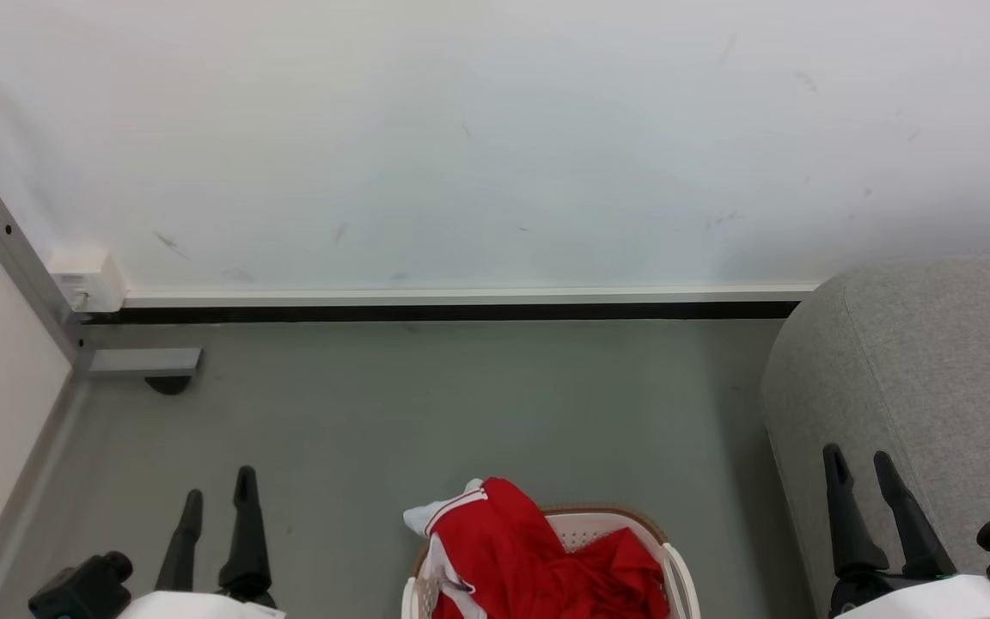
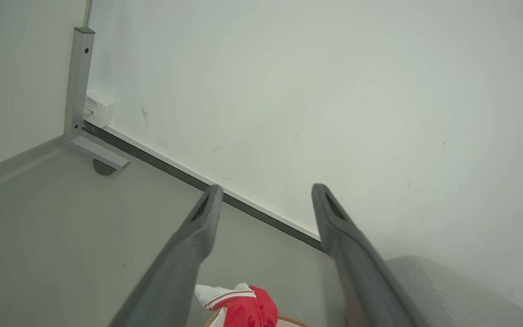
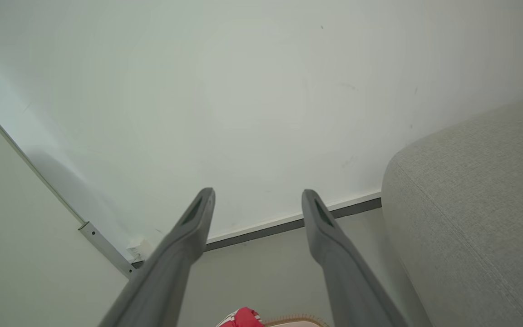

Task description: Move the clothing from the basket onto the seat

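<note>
From the head camera, clothing (image 1: 538, 559) fills the basket (image 1: 682, 578).

A bare room corner, more test space than lived-in home: scuffed white wall (image 1: 495, 129), grey floor (image 1: 418, 413), dark skirting (image 1: 461, 311) and a partition's metal post (image 1: 22, 258), beside a grey fabric sofa (image 1: 916, 361) and a laundry basket (image 1: 677, 572).

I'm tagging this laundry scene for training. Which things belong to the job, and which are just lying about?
Belong: red clothing, cream laundry basket, grey sofa, left gripper and right gripper, both jaws open and empty.
Just there: grey metal frame post, white wall box, dark baseboard strip.
</note>
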{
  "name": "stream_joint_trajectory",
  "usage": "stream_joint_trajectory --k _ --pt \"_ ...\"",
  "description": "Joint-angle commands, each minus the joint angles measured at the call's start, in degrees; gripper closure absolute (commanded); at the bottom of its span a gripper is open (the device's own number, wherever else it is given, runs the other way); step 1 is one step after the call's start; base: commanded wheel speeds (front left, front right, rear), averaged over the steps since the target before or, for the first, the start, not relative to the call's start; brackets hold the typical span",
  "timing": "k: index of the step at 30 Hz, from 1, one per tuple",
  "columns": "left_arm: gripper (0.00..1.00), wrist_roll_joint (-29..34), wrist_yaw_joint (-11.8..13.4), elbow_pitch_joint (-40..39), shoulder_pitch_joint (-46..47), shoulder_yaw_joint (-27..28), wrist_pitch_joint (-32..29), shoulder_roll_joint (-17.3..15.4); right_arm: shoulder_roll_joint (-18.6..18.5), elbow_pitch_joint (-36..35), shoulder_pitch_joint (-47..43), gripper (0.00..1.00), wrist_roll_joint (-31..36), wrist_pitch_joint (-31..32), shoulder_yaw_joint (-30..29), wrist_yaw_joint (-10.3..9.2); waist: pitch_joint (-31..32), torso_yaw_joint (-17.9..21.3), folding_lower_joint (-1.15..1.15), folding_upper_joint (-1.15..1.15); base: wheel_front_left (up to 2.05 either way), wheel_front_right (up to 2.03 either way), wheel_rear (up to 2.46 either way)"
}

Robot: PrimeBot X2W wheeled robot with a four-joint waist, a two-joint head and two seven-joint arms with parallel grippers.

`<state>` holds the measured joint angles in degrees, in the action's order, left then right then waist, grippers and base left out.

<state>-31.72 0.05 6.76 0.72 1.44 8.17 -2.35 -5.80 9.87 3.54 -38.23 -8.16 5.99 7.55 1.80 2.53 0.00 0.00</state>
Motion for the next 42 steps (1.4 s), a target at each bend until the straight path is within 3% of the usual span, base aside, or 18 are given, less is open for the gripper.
stream_joint_trajectory --k 1,42 --pt "0.0 2.3 0.2 -0.8 -0.3 0.0 0.6 -0.5 -0.7 -0.5 0.4 0.0 1.8 -0.6 0.2 -0.07 0.1 0.0 0.0 0.0 0.0 0.0 0.0" --pt "0.0 20.9 3.0 -2.4 -2.1 -1.8 5.9 -0.7 -1.5 -1.0 0.2 0.0 20.1 -5.7 3.5 -0.1 1.4 1.4 0.0 0.0 0.0 0.0 0.0"
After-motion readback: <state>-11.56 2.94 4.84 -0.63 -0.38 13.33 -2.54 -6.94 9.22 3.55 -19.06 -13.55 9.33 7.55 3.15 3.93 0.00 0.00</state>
